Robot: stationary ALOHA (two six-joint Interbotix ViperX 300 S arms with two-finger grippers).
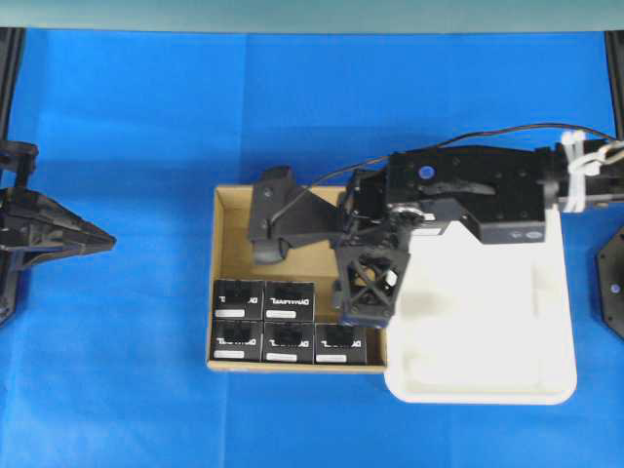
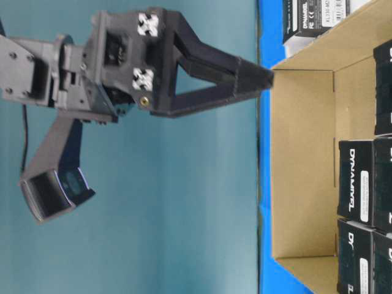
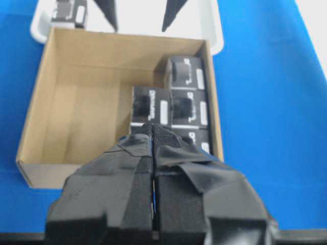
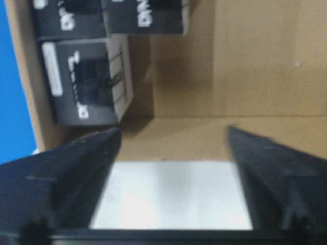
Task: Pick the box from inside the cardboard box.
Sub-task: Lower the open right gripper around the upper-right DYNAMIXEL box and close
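Note:
The brown cardboard box (image 1: pixel 244 224) lies mid-table, with several black boxes (image 1: pixel 290 300) with white lettering packed along its near side. They show too in the left wrist view (image 3: pixel 150 107) and the right wrist view (image 4: pixel 87 87). My right gripper (image 1: pixel 369 261) hangs over the carton's right wall, where it meets the white tray. Its jaws are open (image 4: pixel 173 131) and hold nothing; bare tray floor shows between them. Far to the left, away from the carton, my left gripper (image 1: pixel 105 239) is shut on nothing (image 3: pixel 152 126).
A white plastic tray (image 1: pixel 487 331) sits against the carton's right side. One black box (image 3: pixel 67 11) lies in it beside the right fingers, hidden under the arm in the overhead view. Blue cloth covers the table. The carton's far half (image 3: pixel 87 112) is bare.

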